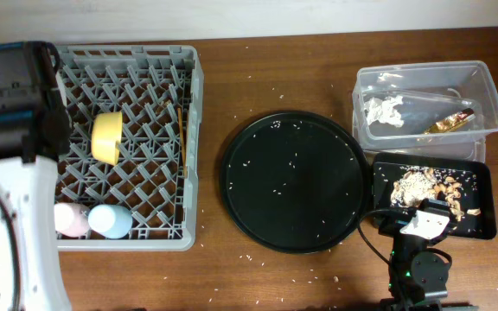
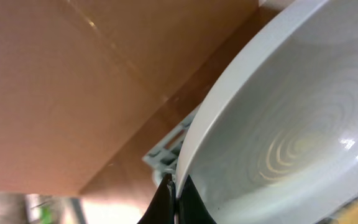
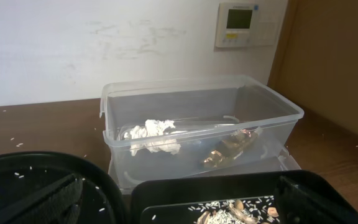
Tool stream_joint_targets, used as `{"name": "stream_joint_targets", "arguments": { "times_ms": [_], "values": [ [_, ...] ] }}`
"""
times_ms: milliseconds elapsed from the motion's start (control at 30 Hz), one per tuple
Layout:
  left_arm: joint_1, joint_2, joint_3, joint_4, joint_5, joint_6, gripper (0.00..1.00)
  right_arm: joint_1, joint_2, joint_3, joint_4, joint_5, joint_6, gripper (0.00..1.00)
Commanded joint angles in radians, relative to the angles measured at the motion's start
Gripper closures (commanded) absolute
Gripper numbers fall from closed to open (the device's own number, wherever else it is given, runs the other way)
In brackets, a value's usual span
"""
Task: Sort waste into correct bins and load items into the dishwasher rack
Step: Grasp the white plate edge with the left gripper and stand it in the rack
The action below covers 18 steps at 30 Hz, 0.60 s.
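Tabletop seen from above, with two robot arms. At the back left corner of the worktop, the left gripper (image 2: 178, 194) is pinched tight on the thin rim of the pale grey dish (image 2: 291, 118). Its wrist camera shows the dish steeply tilted, hollow side toward the lens, above a corner of the dishwasher rack (image 1: 194, 173). From overhead the arm hides the dish.

The dish looks stiff and smooth, probably slippery, with faint rings inside. It is wide and held at one point on its edge, so it seems likely to swing or slide in the grip, and it might chip if dropped on the pegs. The rim looks like the only place to take hold of it.

The rack fills the left side. It holds the yellow bowl (image 1: 108, 136) on its side, chopsticks (image 1: 182, 130) near its right wall, and the pink cup (image 1: 70, 219) and blue cup (image 1: 109, 221) side by side at its front edge.

Mid-table lies the round black tray (image 1: 296, 186), dotted with rice grains (image 1: 277, 125). At the back right corner, the clear tub (image 1: 489, 91) contains the tissue (image 1: 386, 110) and foil wrapper (image 1: 450, 122). In front of it, the shallow black tray (image 1: 478, 220) holds food scraps (image 1: 426, 184). Near the front right edge, the right gripper (image 1: 424, 220) has its fingers spread wide and holds nothing.
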Motion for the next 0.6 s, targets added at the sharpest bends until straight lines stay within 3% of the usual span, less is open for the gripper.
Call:
{"name": "stream_joint_targets", "arguments": {
  "times_ms": [0, 200, 400, 433, 500, 567],
  "values": [
    [0.047, 0.119, -0.007, 0.032, -0.069, 0.038, 1.00, -0.006, -0.006, -0.006, -0.005, 0.002, -0.003, 0.01],
    [0.041, 0.307, -0.007, 0.019, -0.022, 0.045, 1.00, -0.006, -0.006, -0.006, -0.005, 0.002, -0.003, 0.02],
    [0.014, 0.324, -0.015, 0.006, 0.087, 0.044, 1.00, -0.006, -0.006, -0.006, -0.005, 0.002, -0.003, 0.02],
    [0.013, 0.324, -0.027, 0.006, 0.087, 0.041, 0.92, -0.006, -0.006, -0.006, -0.005, 0.002, -0.003, 0.02],
    [0.011, 0.323, -0.029, -0.005, 0.088, 0.041, 0.45, -0.006, -0.006, -0.006, -0.005, 0.002, -0.003, 0.02],
    [-0.003, 0.318, -0.028, -0.026, 0.088, 0.041, 0.28, -0.006, -0.006, -0.006, -0.005, 0.002, -0.003, 0.02]
  ]
}}
